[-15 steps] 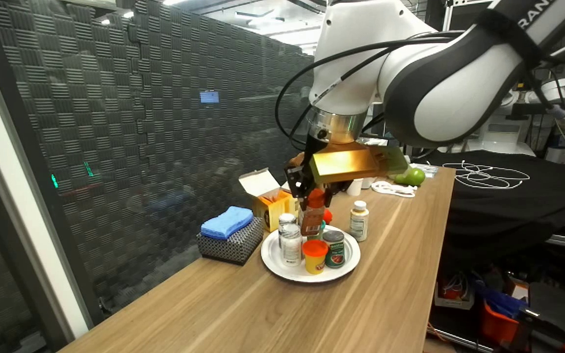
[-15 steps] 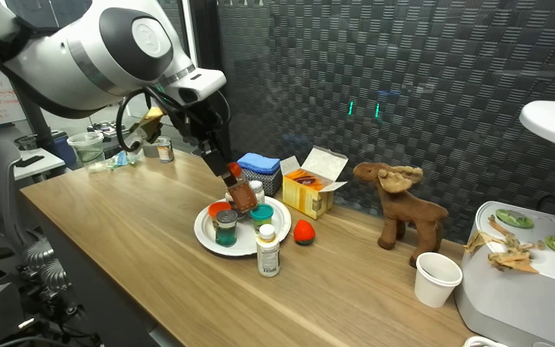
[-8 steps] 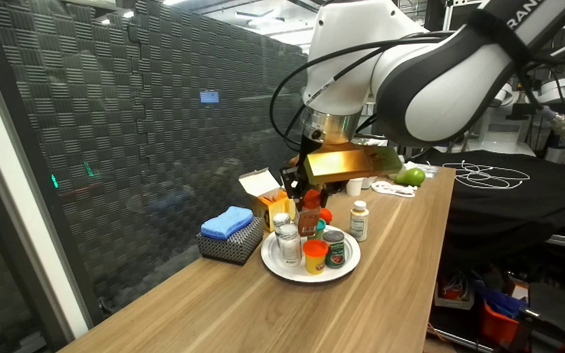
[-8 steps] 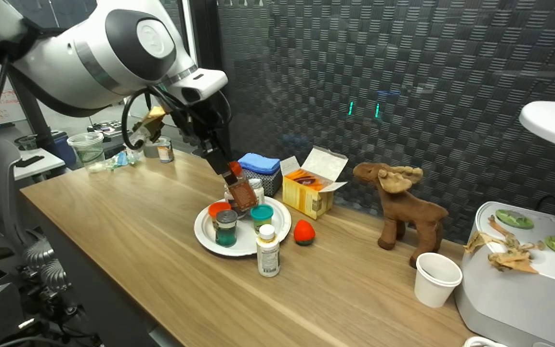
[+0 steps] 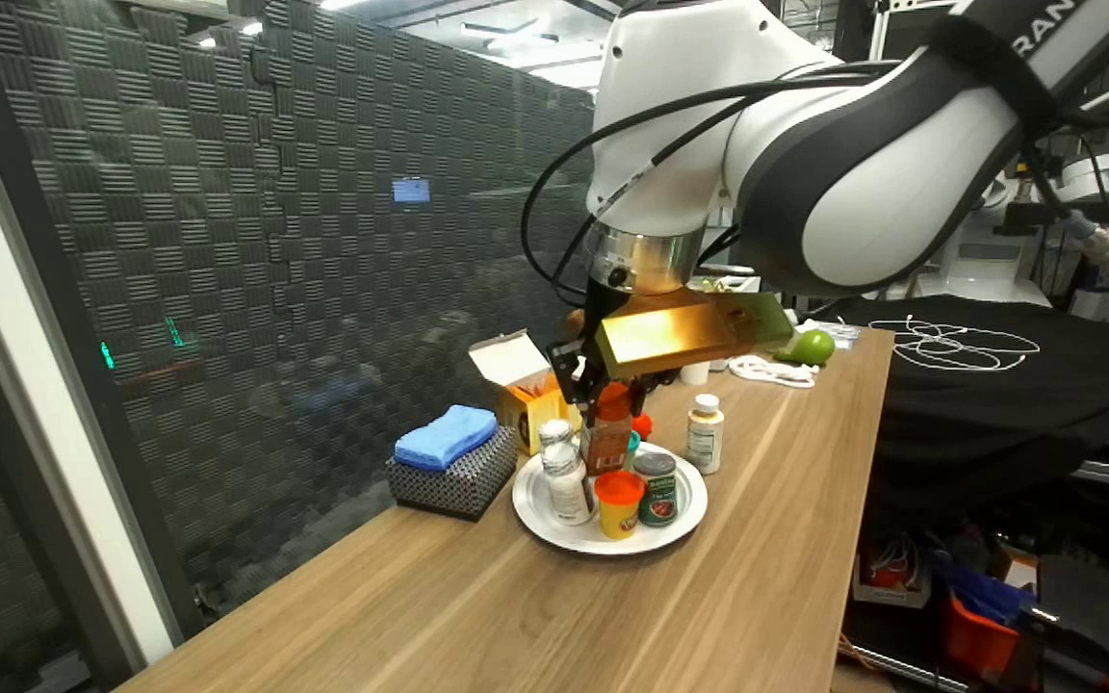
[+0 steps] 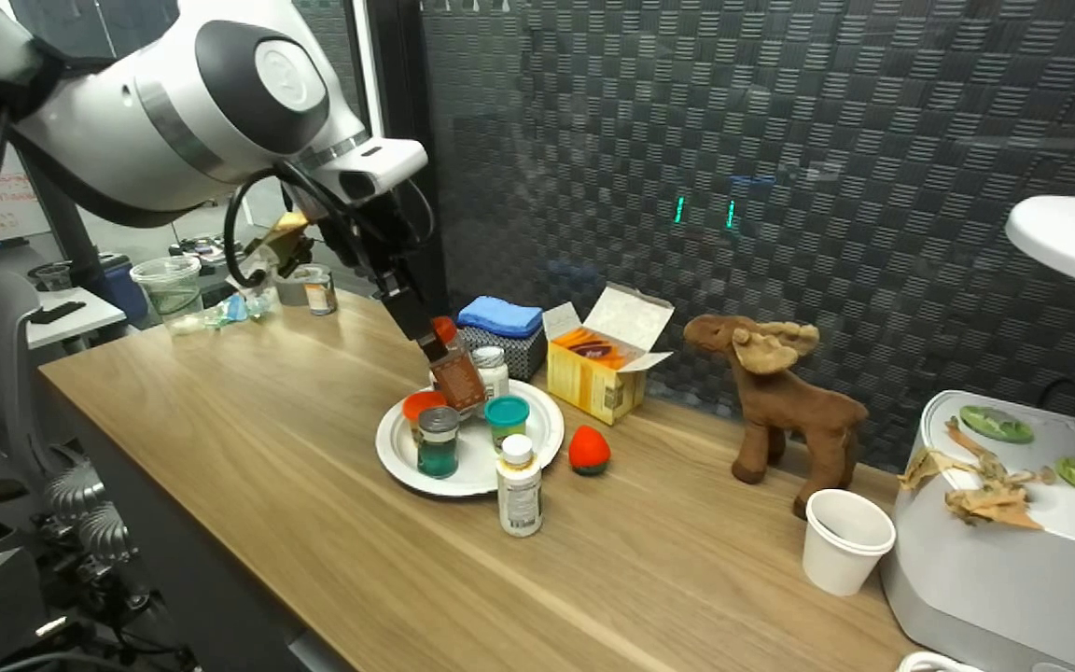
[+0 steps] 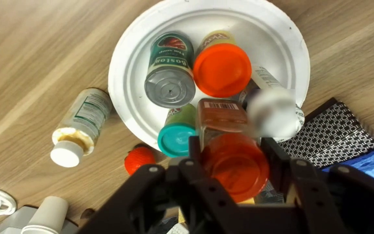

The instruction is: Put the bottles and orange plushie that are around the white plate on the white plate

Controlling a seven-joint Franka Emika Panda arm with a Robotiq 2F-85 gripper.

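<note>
Gripper (image 7: 230, 146) is clamping a clear, brown-filled, red-capped bottle (image 6: 459, 381), tilted over the round white plate (image 6: 475, 463). Judged step: placing; next move likely calls for lowering and releasing without toppling the leaning white bottle (image 5: 569, 491). Plate is also carrying a green can (image 7: 170, 68), orange-lidded tub (image 7: 222, 70), teal-lidded tub (image 7: 176, 138). Beside it, upright white-capped bottle (image 6: 520, 490) and orange plushie (image 6: 589, 449) are awaiting transfer; beyond, yellow carton (image 6: 584, 384) is holding orange packets (image 6: 591, 347).

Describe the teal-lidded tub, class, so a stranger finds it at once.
On the wooden table, find the round white plate. The small tub stands on it, nearest the orange plushie. Its lid is teal, unlike the orange-lidded tub and the grey-topped can.
</note>
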